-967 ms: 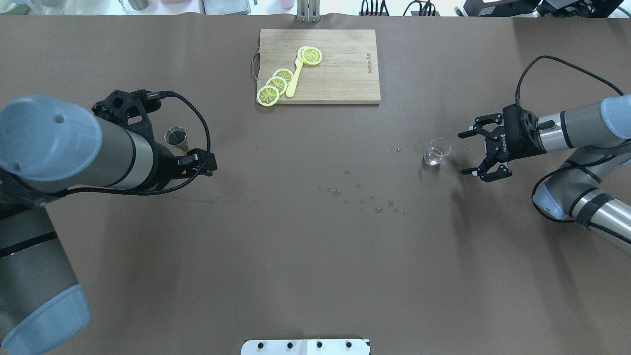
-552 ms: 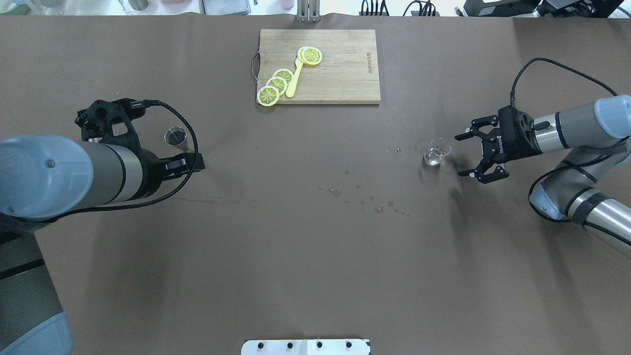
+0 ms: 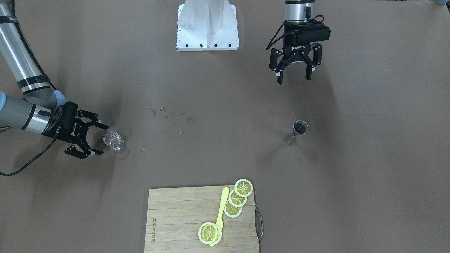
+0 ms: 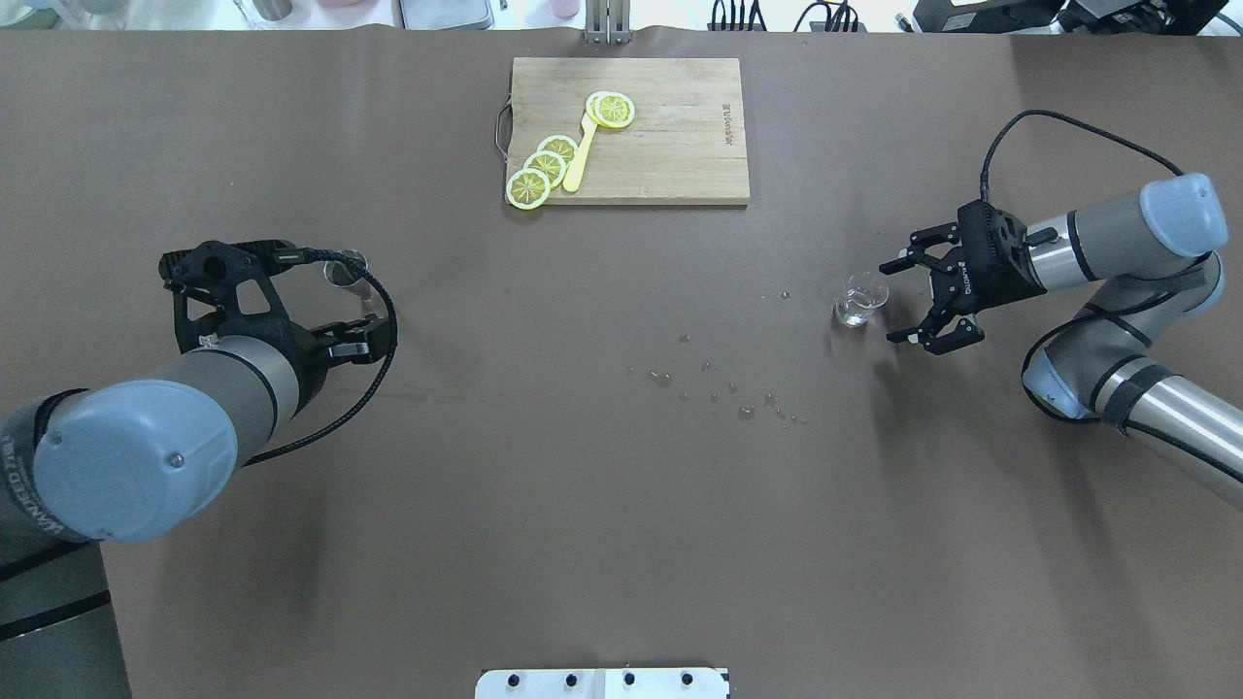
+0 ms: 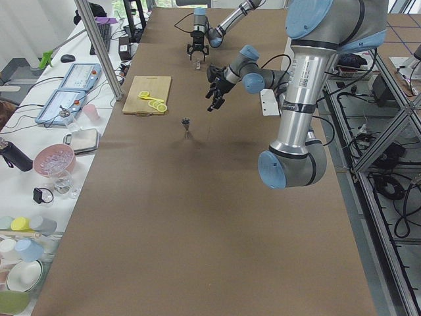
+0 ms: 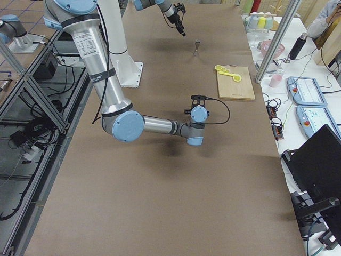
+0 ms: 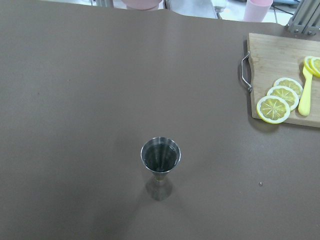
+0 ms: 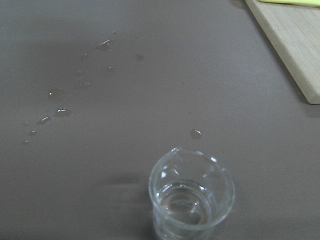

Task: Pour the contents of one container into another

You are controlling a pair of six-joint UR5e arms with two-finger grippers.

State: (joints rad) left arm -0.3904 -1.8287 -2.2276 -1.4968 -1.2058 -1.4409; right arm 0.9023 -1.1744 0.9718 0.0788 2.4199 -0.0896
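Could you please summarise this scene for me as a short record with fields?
left gripper: open, above the table, apart from the metal jigger
right gripper: open, beside the glass beaker, not gripping it
metal jigger: upright on the table
glass beaker: upright, a little clear liquid inside
droplets: scattered on the table between the two containers
cutting board: carries lemon slices and a yellow utensil
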